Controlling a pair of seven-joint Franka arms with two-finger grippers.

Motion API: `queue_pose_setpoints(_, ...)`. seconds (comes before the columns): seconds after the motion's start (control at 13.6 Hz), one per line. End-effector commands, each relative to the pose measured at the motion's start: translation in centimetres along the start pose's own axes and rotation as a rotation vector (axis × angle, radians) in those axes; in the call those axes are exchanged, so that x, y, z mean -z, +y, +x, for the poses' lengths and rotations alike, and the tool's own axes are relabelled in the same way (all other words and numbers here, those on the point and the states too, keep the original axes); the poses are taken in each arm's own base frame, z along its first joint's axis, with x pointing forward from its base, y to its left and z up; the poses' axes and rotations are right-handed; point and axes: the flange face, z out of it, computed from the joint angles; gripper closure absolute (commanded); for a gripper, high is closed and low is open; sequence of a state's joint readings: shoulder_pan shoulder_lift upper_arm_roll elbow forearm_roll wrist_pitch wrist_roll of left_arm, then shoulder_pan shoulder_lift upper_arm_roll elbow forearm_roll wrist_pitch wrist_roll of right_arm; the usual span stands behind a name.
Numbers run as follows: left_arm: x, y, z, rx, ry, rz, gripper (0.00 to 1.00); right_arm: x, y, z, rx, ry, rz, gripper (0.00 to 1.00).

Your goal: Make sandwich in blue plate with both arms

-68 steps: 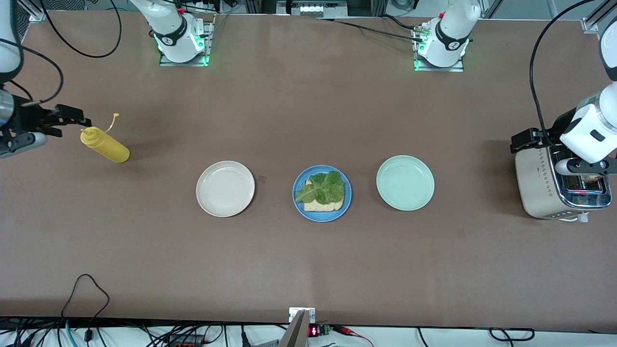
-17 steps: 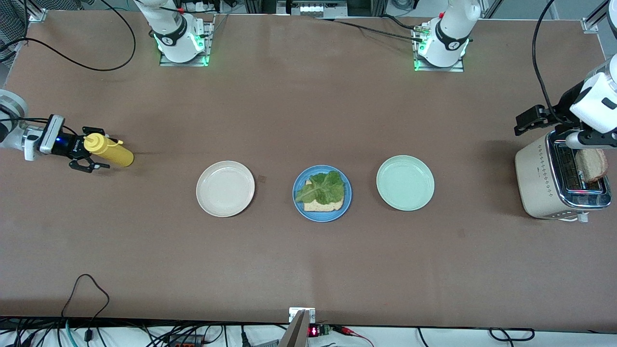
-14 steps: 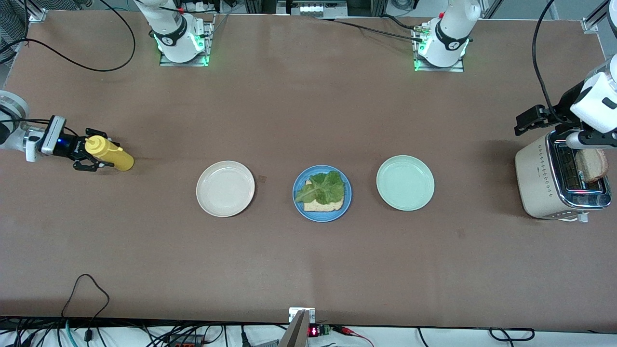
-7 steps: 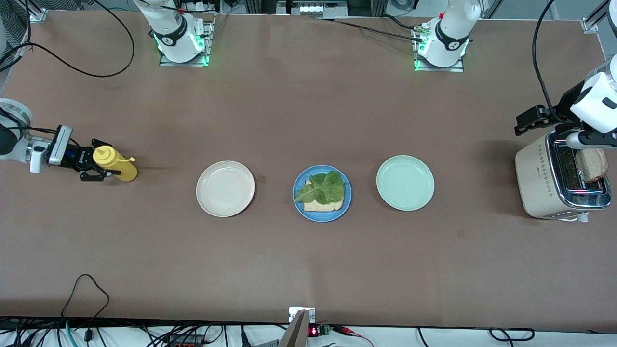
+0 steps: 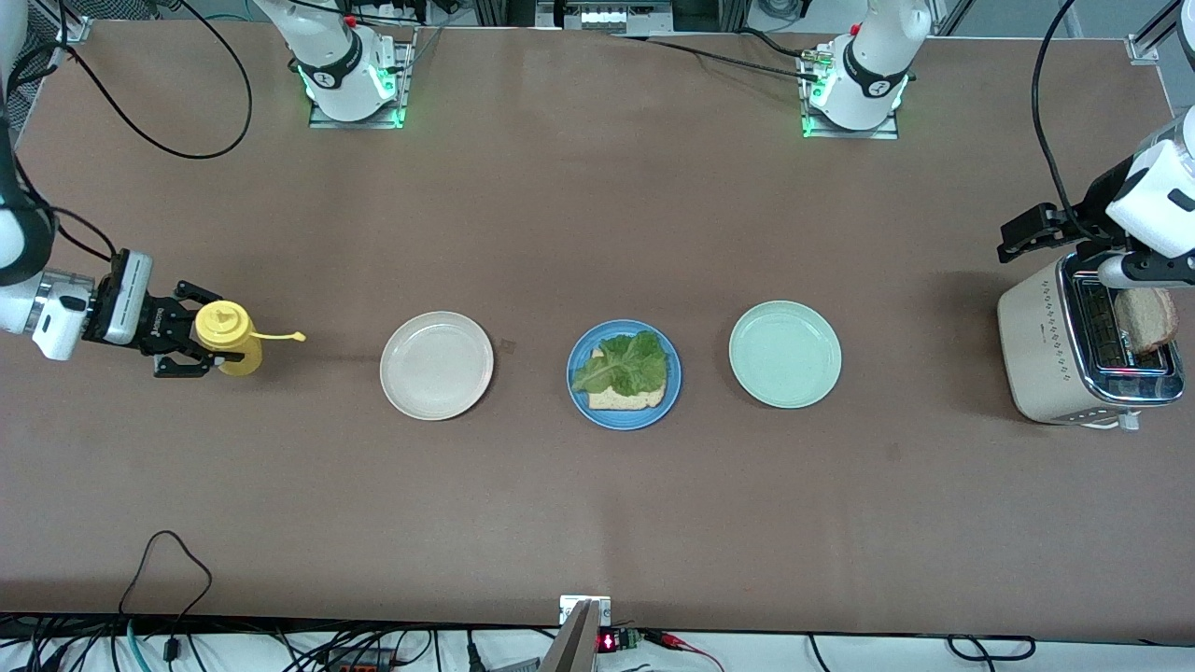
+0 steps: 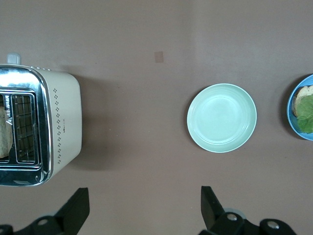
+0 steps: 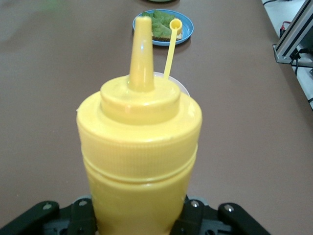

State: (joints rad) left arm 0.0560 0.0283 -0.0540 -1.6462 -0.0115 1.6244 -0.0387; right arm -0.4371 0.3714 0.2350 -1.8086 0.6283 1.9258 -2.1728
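Note:
The blue plate (image 5: 624, 419) sits mid-table, holding one speckled bread slice (image 5: 627, 399) with a green lettuce leaf (image 5: 623, 362) on it. At the right arm's end of the table, my right gripper (image 5: 201, 332) is shut on a yellow squeeze bottle (image 5: 227, 334), which it holds upright with the cap's strap sticking out toward the plates. The right wrist view is filled by that bottle (image 7: 142, 147), and the blue plate (image 7: 187, 30) shows past its nozzle. My left gripper (image 5: 1144, 273) hangs open above the toaster (image 5: 1046, 355), with nothing between its fingers (image 6: 78, 210). A second bread slice (image 5: 1146, 317) stands in the toaster's slot.
A cream-white plate (image 5: 436, 365) lies beside the blue plate toward the right arm's end. A mint-green plate (image 5: 784, 354) lies beside it toward the left arm's end, also seen in the left wrist view (image 6: 221, 118). Cables trail along the table edge nearest the front camera.
The right gripper closed on the lying yellow bottle, tipped it upright and carried it slightly nearer the front camera. The left arm has not moved over the last second.

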Motion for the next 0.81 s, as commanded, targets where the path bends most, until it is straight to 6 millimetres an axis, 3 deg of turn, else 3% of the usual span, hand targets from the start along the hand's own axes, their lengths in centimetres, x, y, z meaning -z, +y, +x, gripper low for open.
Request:
queue_pose_setpoints(0.0, 0.7, -0.1, -0.2, 0.005, 0.007, -0.009, 0.0, 0.0, 0.3, 7.1, -0.041, -0.129, 0.005, 1.0)
queue_pose_setpoints(0.15, 1.0, -0.1, -0.2, 0.005, 0.011, -0.009, 0.0, -0.8, 0.6, 13.3, -0.074, -0.253, 0.005, 1.0)
queue_pose_setpoints(0.37, 1.0, 0.0, -0.1, 0.004, 0.014, -0.009, 0.0, -4.4, 0.3, 20.4, -0.164, -0.405, 0.021, 1.0)
queue_pose_setpoints(0.74, 1.3, 0.1, 0.2, 0.001, 0.045, -0.01, 0.0, -11.4, -1.2, 28.2, -0.244, -0.649, -0.033, 1.0)
